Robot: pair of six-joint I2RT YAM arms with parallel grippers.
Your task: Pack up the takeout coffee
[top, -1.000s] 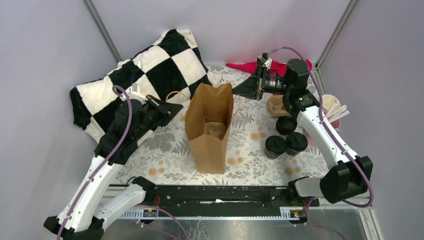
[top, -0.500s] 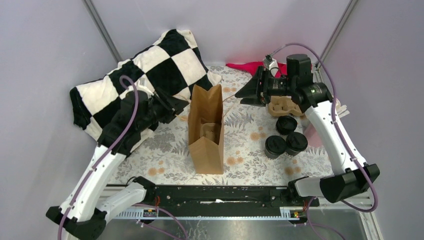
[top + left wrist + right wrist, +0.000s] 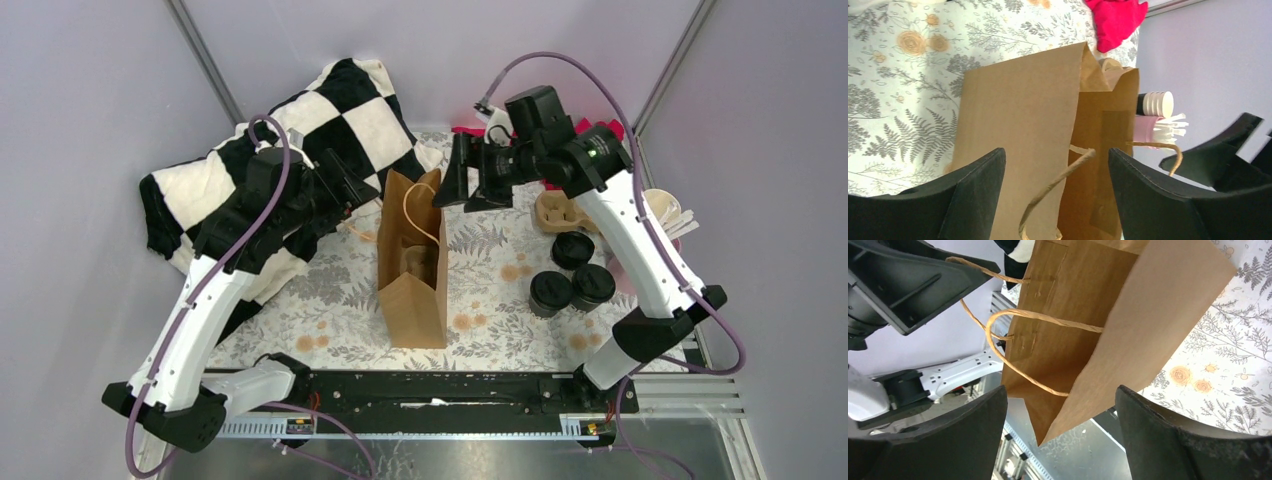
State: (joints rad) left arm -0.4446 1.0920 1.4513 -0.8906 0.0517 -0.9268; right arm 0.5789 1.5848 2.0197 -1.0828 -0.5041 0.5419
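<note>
Three takeout coffee cups, black with round black lids (image 3: 572, 250) (image 3: 551, 292) (image 3: 592, 286), stand on the table to the right of the upright brown paper bag (image 3: 412, 260). My left gripper (image 3: 352, 192) hovers open at the bag's upper left; in the left wrist view (image 3: 1055, 165) a loose twine handle (image 3: 1058, 185) hangs between its fingers, unpinched. My right gripper (image 3: 452, 188) is open at the bag's upper right. In the right wrist view (image 3: 1060, 400) the bag (image 3: 1128, 315) and its handles (image 3: 1038, 315) sit beyond the spread fingers. A cardboard insert shows inside the bag (image 3: 420, 262).
A cardboard cup carrier (image 3: 560, 212) lies behind the cups. A pink cup of stirrers (image 3: 668, 218) and a white cup (image 3: 1158, 103) stand at the right wall. A checkered pillow (image 3: 300, 140) fills the back left, and a red cloth (image 3: 478, 131) lies at the back.
Both grippers have gone from shut to open, and the bag's mouth has narrowed with its handles now loose. The right arm swung left toward the bag; the left gripper stayed at about the same height.
</note>
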